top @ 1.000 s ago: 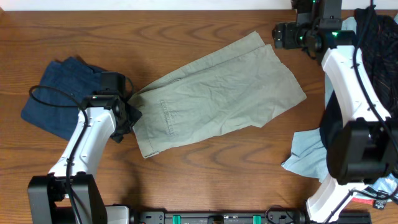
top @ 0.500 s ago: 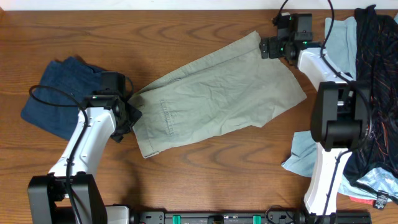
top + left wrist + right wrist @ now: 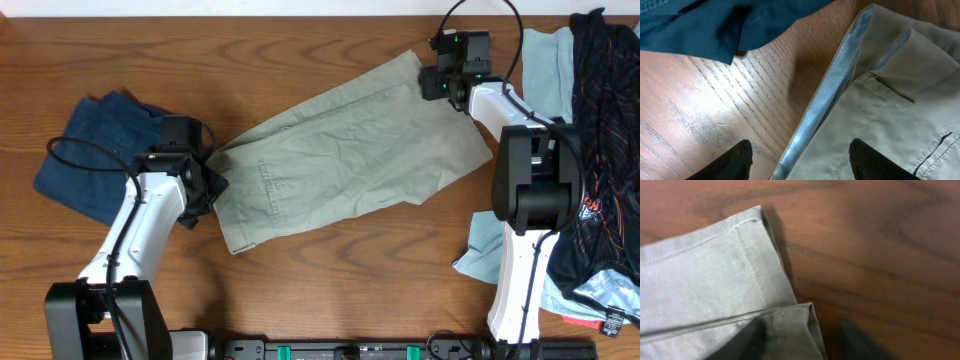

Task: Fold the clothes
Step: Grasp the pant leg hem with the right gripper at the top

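Here, two arms bracket the trousers [image 3: 350, 160], which lie flat and aslant on the table [image 3: 300, 40], nothing gripped yet. The left pincer [image 3: 801, 150] stands with its jaws apart. The waistband [image 3: 830, 95] shows its pale lining where the edge is turned up, and it runs ahead and to the right from between the fingers. A navy garment [image 3: 715, 25] lies beyond and to the left of them, on bare wood.

At the far end, the right pincer [image 3: 802, 335] is likewise spread (its fingers are only dark blurs at the bottom of the wrist view). The hem [image 3: 755, 245] lies just ahead and to its left, and a second leg's corner sits between the fingers.

The step looks to be seizing both ends for an end-to-end fold. To do it well, the right pincer should probably shift left so the jaws straddle both stacked leg corners, not merely the nearer one. The left should bite the waistband through its full thickness, clear of the navy cloth. Closing both before either lifts, then rising level, would keep the cloth from skewing.
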Tool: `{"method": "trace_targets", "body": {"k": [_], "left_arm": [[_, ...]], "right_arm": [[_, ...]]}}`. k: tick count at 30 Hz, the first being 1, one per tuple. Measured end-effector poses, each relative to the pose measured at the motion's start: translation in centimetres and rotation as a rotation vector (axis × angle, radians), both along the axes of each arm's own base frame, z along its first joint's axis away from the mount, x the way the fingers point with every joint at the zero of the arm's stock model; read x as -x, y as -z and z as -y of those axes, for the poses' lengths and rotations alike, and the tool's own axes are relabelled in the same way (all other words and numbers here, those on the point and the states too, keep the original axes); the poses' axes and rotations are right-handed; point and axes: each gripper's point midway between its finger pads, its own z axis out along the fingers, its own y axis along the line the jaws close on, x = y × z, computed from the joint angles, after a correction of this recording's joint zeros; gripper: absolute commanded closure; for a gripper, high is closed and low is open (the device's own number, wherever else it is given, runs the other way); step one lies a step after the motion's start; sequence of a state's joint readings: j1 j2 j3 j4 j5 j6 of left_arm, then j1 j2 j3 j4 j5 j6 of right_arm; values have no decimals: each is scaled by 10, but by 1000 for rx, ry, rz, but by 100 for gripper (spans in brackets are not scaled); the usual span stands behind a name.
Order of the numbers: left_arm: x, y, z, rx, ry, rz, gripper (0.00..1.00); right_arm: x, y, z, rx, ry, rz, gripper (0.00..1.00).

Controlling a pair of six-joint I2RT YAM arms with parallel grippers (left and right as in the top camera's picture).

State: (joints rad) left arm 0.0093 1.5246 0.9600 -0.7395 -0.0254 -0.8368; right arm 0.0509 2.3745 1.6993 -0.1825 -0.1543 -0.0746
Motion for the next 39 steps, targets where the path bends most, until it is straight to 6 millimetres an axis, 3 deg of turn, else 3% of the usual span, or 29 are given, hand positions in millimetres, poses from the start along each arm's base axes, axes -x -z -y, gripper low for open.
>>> {"method": "trace_targets", "body": {"k": [2, 6, 15, 19, 24, 27, 30, 33, 39], "left_arm": [[0, 0, 0, 0, -1, 0, 36], [0, 0, 0, 0, 0, 0, 36], [0, 0, 0, 0, 0, 0, 36], [0, 0, 0, 0, 0, 0, 36], [0, 0, 0, 0, 0, 0, 36], [0, 0, 0, 0, 0, 0, 36], [0, 0, 0, 0, 0, 0, 36], [0, 0, 0, 0, 0, 0, 36], [1, 0, 0, 0, 0, -3, 36]], "right_arm": [[0, 0, 0, -5, 7, -1, 74], [0, 0, 0, -13, 18, -2, 99], [6, -9, 7, 5, 80, -32, 99], [6, -44, 6, 4, 80, 10, 99], [2, -130, -12, -9, 49, 172, 99], [0, -178, -36, -13, -3, 292, 99], [-2, -195, -53, -18, -37, 352, 99], [-7, -197, -65, -21, -57, 387, 99], [-25, -191, -64, -11, -32, 460, 99]]}}
